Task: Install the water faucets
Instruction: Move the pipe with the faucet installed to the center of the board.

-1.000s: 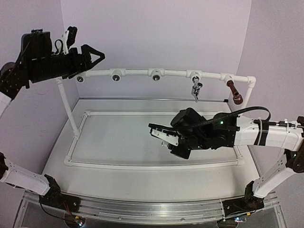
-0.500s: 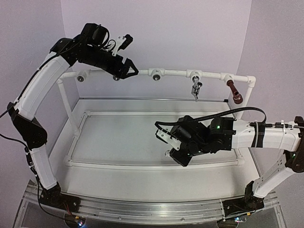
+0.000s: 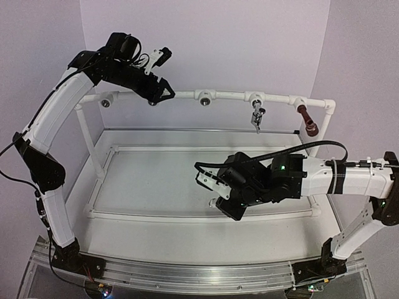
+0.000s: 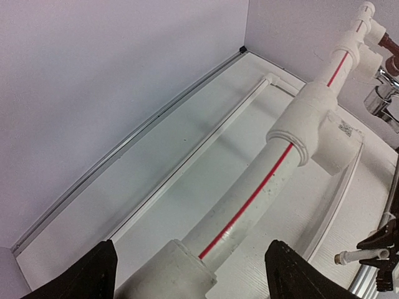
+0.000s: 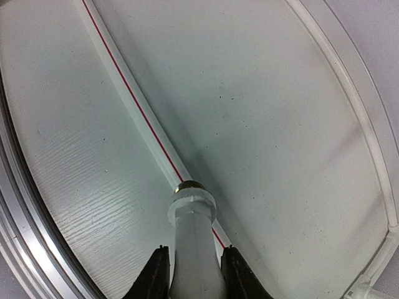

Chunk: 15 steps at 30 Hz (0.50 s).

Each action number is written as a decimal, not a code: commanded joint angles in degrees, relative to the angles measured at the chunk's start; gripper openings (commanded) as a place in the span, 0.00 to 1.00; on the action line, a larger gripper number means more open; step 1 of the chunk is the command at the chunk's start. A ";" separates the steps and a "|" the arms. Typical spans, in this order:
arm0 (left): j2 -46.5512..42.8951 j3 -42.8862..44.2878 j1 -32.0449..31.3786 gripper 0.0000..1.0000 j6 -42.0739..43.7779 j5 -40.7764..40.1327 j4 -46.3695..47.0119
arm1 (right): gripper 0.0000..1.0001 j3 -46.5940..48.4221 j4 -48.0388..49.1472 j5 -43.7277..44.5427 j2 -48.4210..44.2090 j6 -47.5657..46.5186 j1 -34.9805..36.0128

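A silver faucet (image 3: 256, 118) and a red-brown faucet (image 3: 308, 120) hang from tee sockets on the right part of the white pipe frame's top rail (image 3: 227, 96). My left gripper (image 3: 163, 93) is up at that rail near the second socket from the left. It is open, and its black fingers (image 4: 93, 274) straddle the red-striped pipe (image 4: 249, 199) without touching it. My right gripper (image 3: 215, 187) hovers low over the table's middle, shut on a white plastic faucet (image 5: 193, 237) whose threaded end (image 5: 192, 185) points away from the wrist.
Sockets with dark round holes show on the rail at the far left (image 3: 107, 101) and in the middle (image 3: 203, 99). The frame's base pipes (image 3: 206, 213) form a rectangle on the white table. Purple walls close in behind and at both sides.
My left arm has swung from the rail's left end rightward to the second socket, its jaws staying wide. My right gripper, still holding the white faucet, has shifted slightly left and lower.
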 commanded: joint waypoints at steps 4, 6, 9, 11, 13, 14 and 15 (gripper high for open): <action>3.40 -2.98 0.54 0.68 -6.23 -20.03 -0.94 | 0.00 1.98 2.42 0.45 0.47 -1.40 0.03; 2.98 -3.80 1.17 0.63 -8.02 -23.63 -0.96 | 0.00 1.47 3.02 0.46 -0.26 -1.45 0.03; 2.33 -4.42 1.95 0.57 -10.21 -25.94 -0.92 | 0.00 0.67 3.89 0.46 -1.23 -1.46 0.03; 2.38 -4.16 2.55 0.55 -11.51 -25.66 -0.93 | 0.00 0.41 4.37 0.46 -1.42 -1.48 0.03; 3.01 -4.23 2.82 0.54 -13.43 -23.83 -0.98 | 0.00 0.45 4.73 1.07 -1.30 -1.36 0.03; 3.43 -4.41 2.80 0.53 -13.91 -22.99 -0.95 | 0.00 0.54 4.93 2.10 -1.20 -1.16 0.03; 3.89 -4.53 2.80 0.53 -14.40 -22.05 -0.91 | 0.00 0.67 5.04 3.16 -1.08 -0.88 0.03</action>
